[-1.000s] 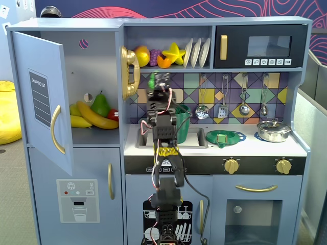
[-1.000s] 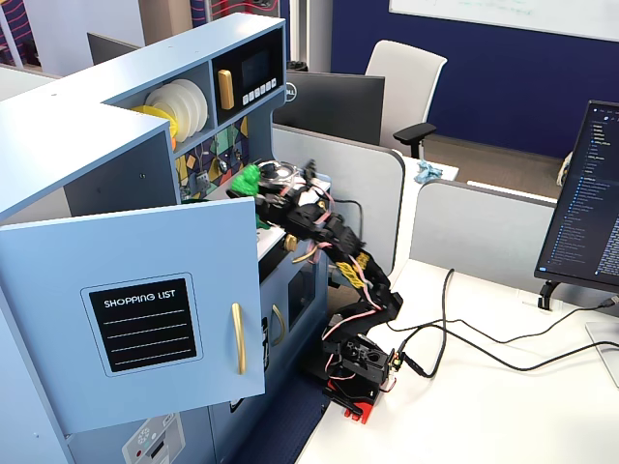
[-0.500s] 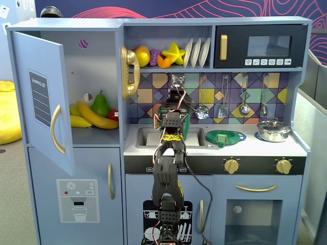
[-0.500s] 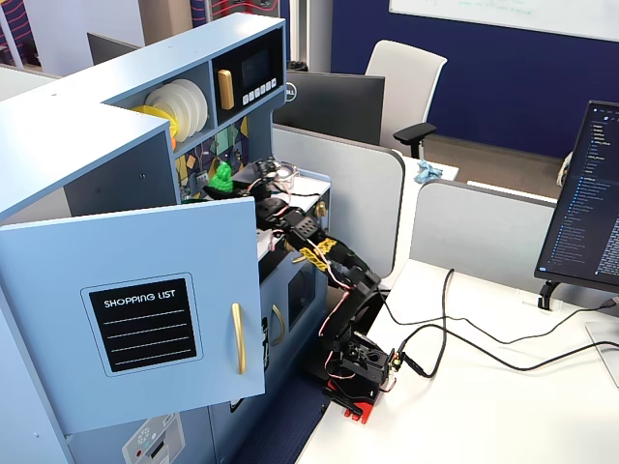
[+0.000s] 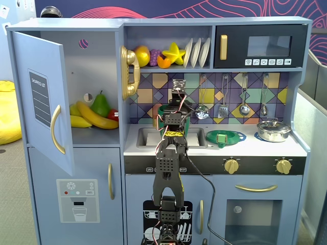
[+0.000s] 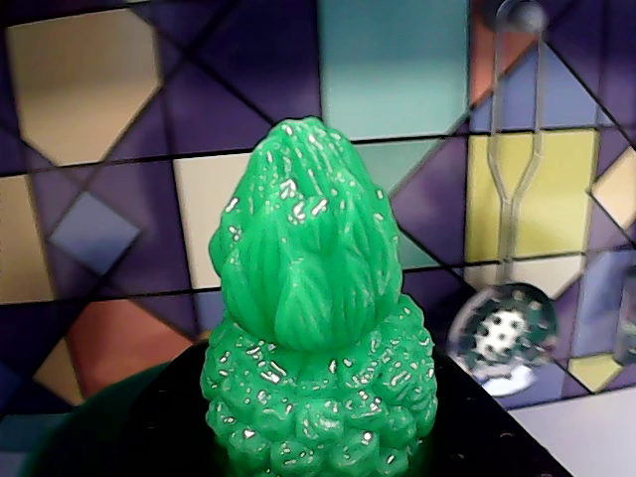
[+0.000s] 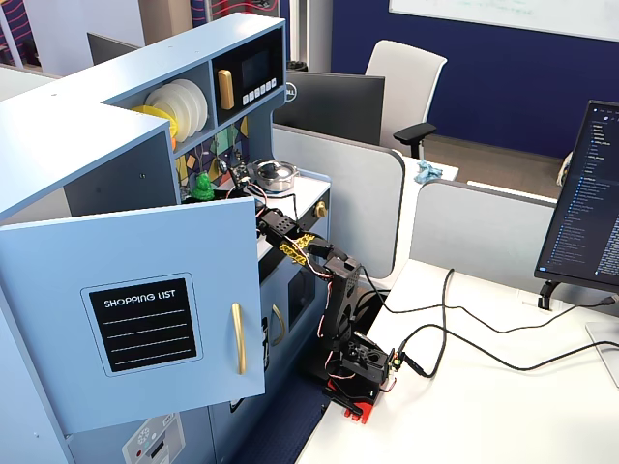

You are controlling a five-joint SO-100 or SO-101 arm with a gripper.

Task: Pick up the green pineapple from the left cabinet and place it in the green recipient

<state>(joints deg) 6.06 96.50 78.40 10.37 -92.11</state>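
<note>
My gripper [image 5: 177, 91] is shut on the green pineapple [image 6: 318, 328], a bright-green knobbly toy that fills the wrist view with its leafy top pointing up. The black jaws press on its lower body from both sides. In a fixed view the pineapple [image 7: 202, 186] hangs above the counter by the tiled back wall. The green recipient [image 5: 162, 116], a dark-green cup, stands by the sink right under and behind the gripper; its dark rim [image 6: 89, 427] shows at the wrist view's lower left. The left cabinet [image 5: 97, 71] is pale blue, and its door [image 5: 38, 97] stands open.
A banana [image 5: 94, 116] and a dark-green pear [image 5: 100, 104] lie in the cabinet. A flat green strainer dish [image 5: 225, 137] and a silver pot [image 5: 273, 130] sit on the counter right of the sink [image 5: 145, 137]. Utensils [image 5: 244, 97] hang on the tiled wall. A gold phone [image 5: 130, 71] hangs left of the gripper.
</note>
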